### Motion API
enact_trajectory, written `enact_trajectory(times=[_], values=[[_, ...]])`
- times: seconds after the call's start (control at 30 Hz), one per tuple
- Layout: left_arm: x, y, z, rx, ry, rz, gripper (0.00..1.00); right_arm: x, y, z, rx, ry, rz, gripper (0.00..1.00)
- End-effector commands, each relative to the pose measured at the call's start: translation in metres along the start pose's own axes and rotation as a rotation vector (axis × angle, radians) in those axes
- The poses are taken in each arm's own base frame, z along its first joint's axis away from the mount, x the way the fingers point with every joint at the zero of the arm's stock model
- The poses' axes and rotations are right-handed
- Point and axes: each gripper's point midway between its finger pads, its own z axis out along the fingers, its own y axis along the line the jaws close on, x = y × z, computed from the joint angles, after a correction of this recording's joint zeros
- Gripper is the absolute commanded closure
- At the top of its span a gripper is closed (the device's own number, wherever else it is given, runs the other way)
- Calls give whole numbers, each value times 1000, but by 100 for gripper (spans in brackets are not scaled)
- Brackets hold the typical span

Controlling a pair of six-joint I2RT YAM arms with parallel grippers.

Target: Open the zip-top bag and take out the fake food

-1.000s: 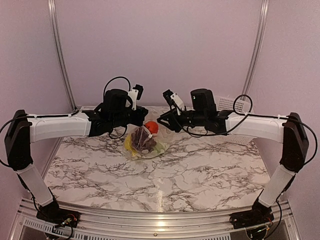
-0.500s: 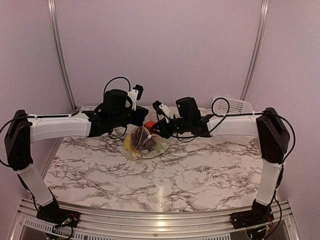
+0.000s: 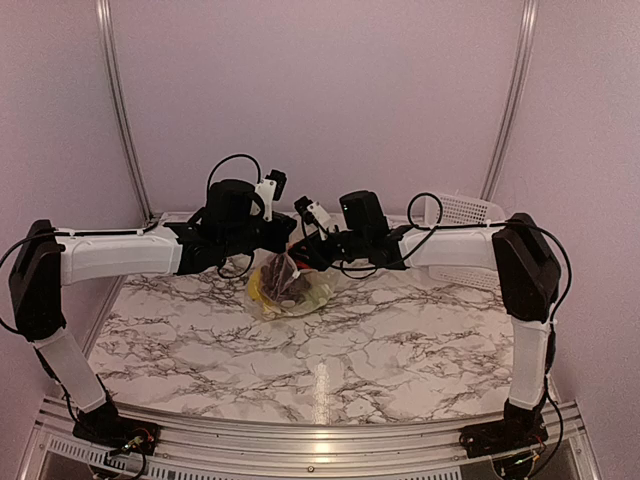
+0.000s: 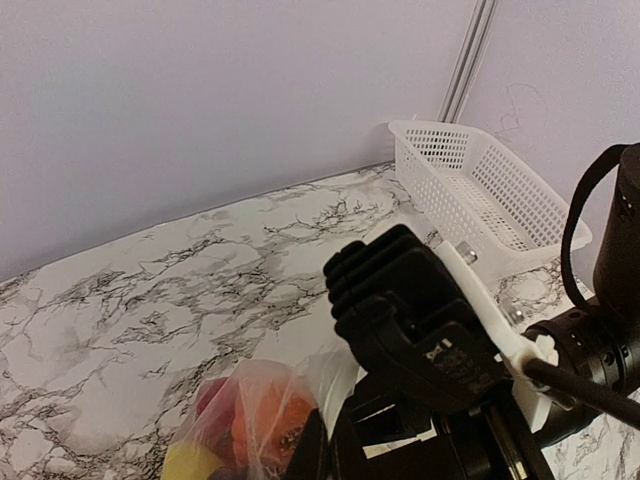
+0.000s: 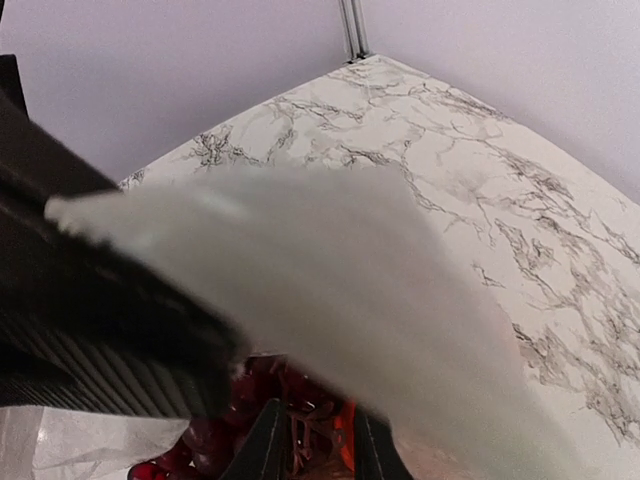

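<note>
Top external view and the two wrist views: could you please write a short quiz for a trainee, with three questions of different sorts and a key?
1. True or false: the white basket touches the zip-top bag.
2. Where is the fake food? A) in the basket B) inside the bag C) loose on the marble
3. Which wrist view shows the basket?
Key: 1 false; 2 B; 3 the left wrist view.
</note>
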Motion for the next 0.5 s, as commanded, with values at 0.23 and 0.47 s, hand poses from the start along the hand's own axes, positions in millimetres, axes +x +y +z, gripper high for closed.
enact_trajectory(times=[0.23,0.47], values=[[3,4,3,-18,-7,19,100,9,32,9,-119,58,-20,79],[2,3,3,-13,-12,12,100,39,22,16,-85,146,3,67]])
